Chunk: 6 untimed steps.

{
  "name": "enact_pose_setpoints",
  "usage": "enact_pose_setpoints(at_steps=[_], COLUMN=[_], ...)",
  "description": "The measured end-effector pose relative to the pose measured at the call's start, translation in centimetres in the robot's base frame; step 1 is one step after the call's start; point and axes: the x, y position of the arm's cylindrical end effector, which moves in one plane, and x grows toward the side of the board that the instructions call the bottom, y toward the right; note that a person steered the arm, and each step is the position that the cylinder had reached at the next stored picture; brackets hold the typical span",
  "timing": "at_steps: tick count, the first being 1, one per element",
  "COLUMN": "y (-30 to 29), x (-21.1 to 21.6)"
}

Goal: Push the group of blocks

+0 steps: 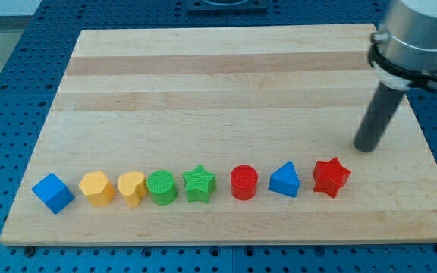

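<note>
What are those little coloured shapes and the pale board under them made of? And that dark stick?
The blocks, such as the red star and green cylinder, look like matte plastic, probably 3D-printed: faint ridged layers show. The board looks like light wood, with visible grain and joined strips. The rod ending in my tip, just behind and to the right of the red star, is dark and smooth; metal or plastic, I cannot tell.

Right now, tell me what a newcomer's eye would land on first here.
A row of eight coloured blocks runs along the wooden board's bottom edge, from the blue cube at the view's left to the red star at the right. My tip is just behind and to the right of the red star, apart from it.
</note>
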Motion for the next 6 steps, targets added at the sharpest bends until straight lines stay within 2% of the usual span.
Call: enact_pose_setpoints(at_steps=[2, 3, 4, 6], y=[0.4, -2.4, -6.2, -11.2], x=[7.9, 10.2, 8.3, 1.1])
